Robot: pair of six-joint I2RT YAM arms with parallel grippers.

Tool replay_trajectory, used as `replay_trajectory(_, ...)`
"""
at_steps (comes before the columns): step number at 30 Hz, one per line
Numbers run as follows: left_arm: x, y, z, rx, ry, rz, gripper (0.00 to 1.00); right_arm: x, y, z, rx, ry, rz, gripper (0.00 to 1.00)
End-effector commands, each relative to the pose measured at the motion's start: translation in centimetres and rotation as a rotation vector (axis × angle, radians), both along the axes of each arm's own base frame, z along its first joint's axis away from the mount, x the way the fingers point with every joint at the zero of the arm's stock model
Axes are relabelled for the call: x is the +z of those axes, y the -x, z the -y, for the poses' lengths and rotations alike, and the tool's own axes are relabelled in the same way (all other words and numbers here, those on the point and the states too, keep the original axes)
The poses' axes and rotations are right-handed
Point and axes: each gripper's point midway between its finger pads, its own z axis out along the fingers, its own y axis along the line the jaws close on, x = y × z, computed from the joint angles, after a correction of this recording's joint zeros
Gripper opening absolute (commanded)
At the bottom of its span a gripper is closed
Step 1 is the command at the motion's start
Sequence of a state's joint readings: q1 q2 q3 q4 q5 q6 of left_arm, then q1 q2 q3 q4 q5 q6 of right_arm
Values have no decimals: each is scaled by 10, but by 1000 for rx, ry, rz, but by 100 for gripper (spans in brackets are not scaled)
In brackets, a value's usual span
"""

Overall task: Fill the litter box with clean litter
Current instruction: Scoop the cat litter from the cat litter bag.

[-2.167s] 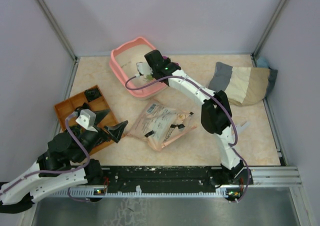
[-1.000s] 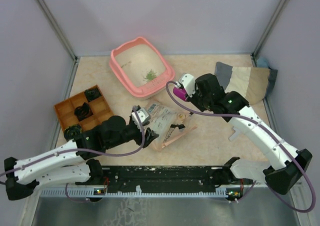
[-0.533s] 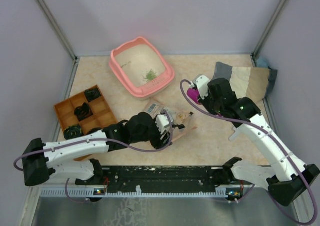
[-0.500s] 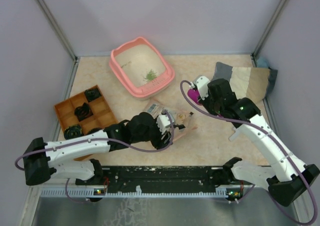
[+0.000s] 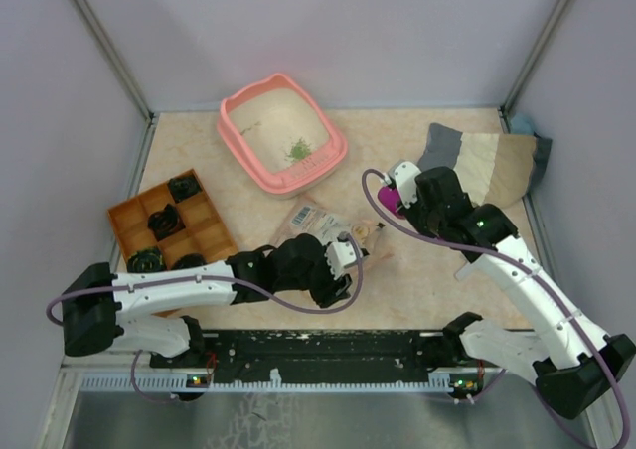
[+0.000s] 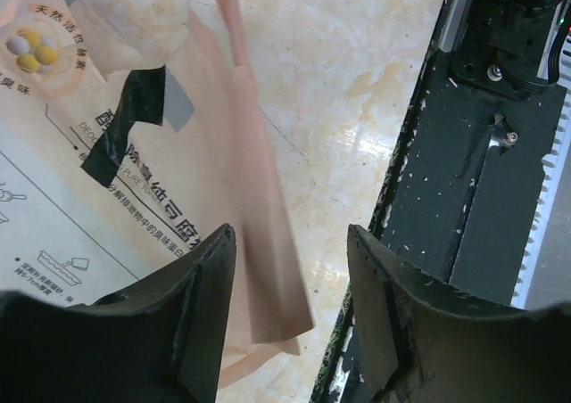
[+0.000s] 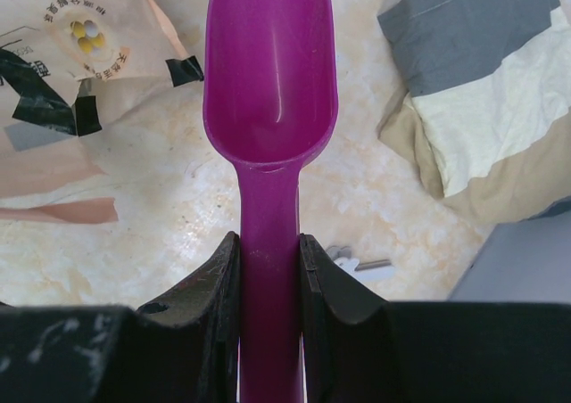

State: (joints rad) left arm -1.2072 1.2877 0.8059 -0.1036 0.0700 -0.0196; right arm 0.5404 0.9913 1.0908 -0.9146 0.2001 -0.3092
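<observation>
Right jaws pinch the magenta scoop (image 7: 270,109) handle; left jaws stand spread (bag (image 6: 134,198) edge between them).

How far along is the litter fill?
Barely started: the salmon-pink plastic litter box holds only a small pile of green granule litter. In hand: the right hand grips an empty magenta plastic scoop; the left hand, open, straddles an edge of the beige printed paper bag. Left: nearly all the filling.
</observation>
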Motion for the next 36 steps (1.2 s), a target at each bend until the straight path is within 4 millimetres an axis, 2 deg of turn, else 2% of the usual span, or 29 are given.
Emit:
replay_trajectory(1,15,2,14,-20,31,52,61,5,-4,-8,-8,-72,36,0)
replay_trajectory(4,17,8,17,-42,32,80,62,-2,-2,-9,-9,-69,16,0)
replay_trajectory(7,13,6,15,-29,4,106,52,-3,1,-9,3,-75,11,0)
replay_trajectory(8,12,5,14,-25,-4,112,43,-2,2,-9,6,-77,14,0)
replay_trajectory(10,15,1,11,0,-10,134,17,0,7,-8,21,-73,11,0)
replay_trajectory(13,25,-6,4,34,-2,176,1,0,14,-3,36,-48,-4,0)
replay_trajectory(16,37,-9,-3,49,18,211,0,0,23,2,64,-22,-18,0)
replay_trajectory(21,50,-8,-10,49,38,226,0,-11,41,12,125,46,-91,0)
replay_trajectory(28,53,-6,-15,50,42,220,0,-20,64,4,235,35,-196,0)
replay_trajectory(32,54,-6,-14,49,45,220,0,-33,67,1,249,43,-265,0)
replay_trajectory(36,56,-5,-14,44,54,218,0,-36,59,-15,295,-7,-241,0)
